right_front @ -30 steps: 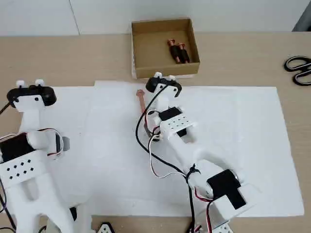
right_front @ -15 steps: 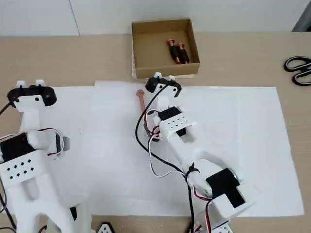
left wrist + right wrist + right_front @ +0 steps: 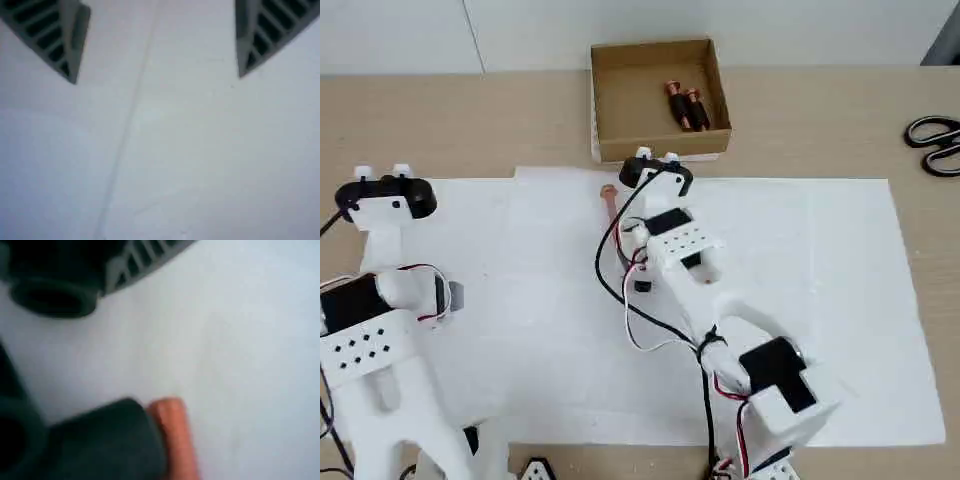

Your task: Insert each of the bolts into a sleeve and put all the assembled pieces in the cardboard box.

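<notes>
**A:** What is the surface looking like?

**B:** A pale wooden table point(image 3: 450, 120) is carrying a wide white sheet point(image 3: 800, 280), which is covering most of its near side. Bare wood is showing along the far edge and at the right. In the left wrist view a faint crease point(image 3: 131, 115) is running across the sheet.

**A:** And the room?

**B:** A plain white wall point(image 3: 520, 30) is rising right behind the table's far edge. A pair of scissors point(image 3: 934, 143) is lying on the bare wood at the far right, well apart from both arms.

**A:** Where are the task's things sitting?

**B:** The cardboard box point(image 3: 610, 110) is standing on the wood just beyond the sheet's far edge. Two assembled pieces point(image 3: 684, 106) are lying side by side inside it, toward its right wall. One copper bolt point(image 3: 609, 205) is lying on the sheet near the box, its near end running under the right arm point(image 3: 720, 320). In the right wrist view a black sleeve point(image 3: 52, 297) is resting on the sheet, showing its open mouth.

**A:** And the claws?

**B:** The left gripper point(image 3: 157, 77) is hanging released, jaws spread wide over the sheet, with the left arm point(image 3: 380, 300) standing at the sheet's left end. The right gripper point(image 3: 622, 256) is hovering low beside the bolt. I cannot tell whether it is clenched or released, because a copper end is showing against a dark blurred shape there.
</notes>
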Tool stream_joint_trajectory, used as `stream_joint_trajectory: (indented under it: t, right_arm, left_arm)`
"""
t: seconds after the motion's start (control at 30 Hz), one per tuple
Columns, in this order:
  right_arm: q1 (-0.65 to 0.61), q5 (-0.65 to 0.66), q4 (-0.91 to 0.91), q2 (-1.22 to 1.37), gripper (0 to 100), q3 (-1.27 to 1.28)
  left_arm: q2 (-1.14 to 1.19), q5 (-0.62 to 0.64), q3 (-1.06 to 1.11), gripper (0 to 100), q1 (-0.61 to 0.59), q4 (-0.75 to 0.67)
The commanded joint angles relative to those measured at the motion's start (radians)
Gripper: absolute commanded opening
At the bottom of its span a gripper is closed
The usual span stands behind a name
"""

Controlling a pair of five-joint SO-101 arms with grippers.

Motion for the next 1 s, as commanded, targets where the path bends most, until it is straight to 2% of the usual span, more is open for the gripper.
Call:
stream_joint_trajectory:
  t: [0.0, 0.2, 0.3, 0.63, 0.97]
  right_arm:
    - [0.007, 0.063, 0.226, -0.007, 0.4, -0.163]
    - [0.053, 0.117, 0.581, -0.007, 0.4, -0.477]
    - [0.11, 0.144, 0.685, -0.007, 0.4, -0.575]
    - [0.449, 0.264, 0.684, 0.004, 0.4, -0.551]
    - [0.472, 0.295, 0.504, 0.005, 0.4, -0.279]
  left_arm:
    - [-0.006, -0.008, -0.007, 20, 0.0, -0.021]
    - [-0.006, -0.008, -0.005, 20, 0.0, -0.015]
    - [-0.006, -0.008, -0.004, 20, 0.0, -0.015]
    - [-0.006, -0.008, -0.004, 20, 0.0, -0.015]
    - [-0.006, -0.008, -0.004, 20, 0.0, -0.015]
